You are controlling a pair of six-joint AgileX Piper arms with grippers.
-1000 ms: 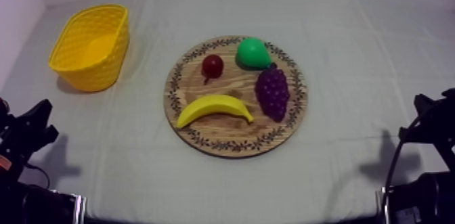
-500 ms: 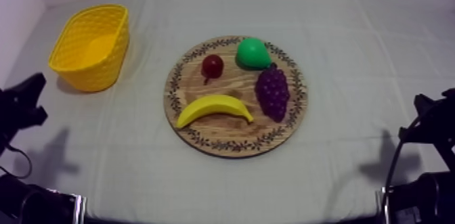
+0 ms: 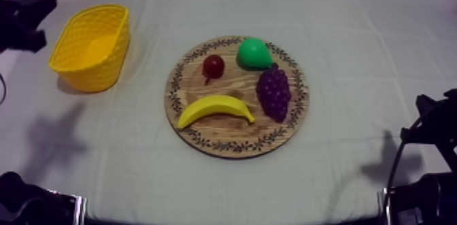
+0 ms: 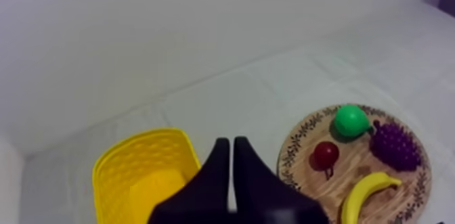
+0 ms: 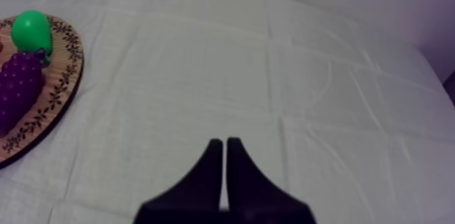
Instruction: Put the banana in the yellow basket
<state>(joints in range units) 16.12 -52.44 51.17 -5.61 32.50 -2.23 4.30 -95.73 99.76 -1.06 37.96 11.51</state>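
The yellow banana (image 3: 214, 110) lies on the front part of the round wooden board (image 3: 234, 136), with a small red fruit (image 3: 213, 66), a green pear (image 3: 254, 53) and purple grapes (image 3: 273, 92) behind and beside it. The yellow basket (image 3: 92, 44) stands at the far left. My left gripper (image 3: 34, 18) is raised just left of the basket, well away from the board. In the left wrist view its fingers lie together as a wedge (image 4: 231, 142) above the basket (image 4: 145, 179), with the banana (image 4: 369, 196) off to the side. My right gripper (image 5: 224, 143) is shut on nothing, low at the right edge (image 3: 430, 115).
The grey-white cloth lies bare between basket and board and to the board's right. The right wrist view looks over cloth beside the board's rim (image 5: 64, 71), with the pear (image 5: 32, 29) and grapes (image 5: 20, 84) on it. A pale wall rises behind the table.
My left arm has lifted from its low rest position at the left edge up to beside the basket. The right arm and all the fruit have stayed still.
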